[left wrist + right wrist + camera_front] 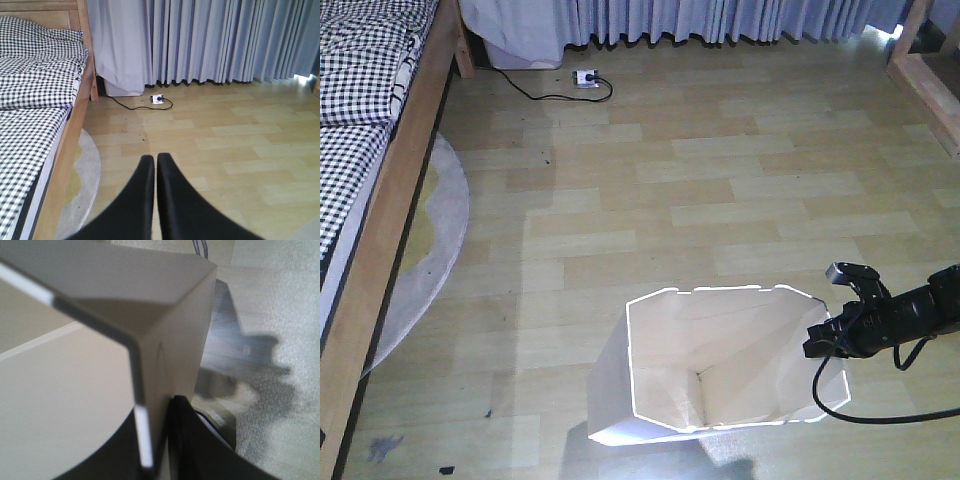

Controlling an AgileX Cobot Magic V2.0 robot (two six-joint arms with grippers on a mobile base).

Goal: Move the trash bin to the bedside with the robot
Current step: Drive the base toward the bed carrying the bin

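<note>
White thin-walled plastic trash bin [740,345] is held above pale wood-plank floor [720,180], near right, well apart from light wooden bed frame [382,225] at left. Right claw [825,338] clamped on bin's right rim wall. Left claw [155,172] pressed together, holding nothing. Risk: thin wall may flex and slip from pinch, or bin tips if dragged. Round grey rug [445,215] edge beside bed could snag base.
</note>
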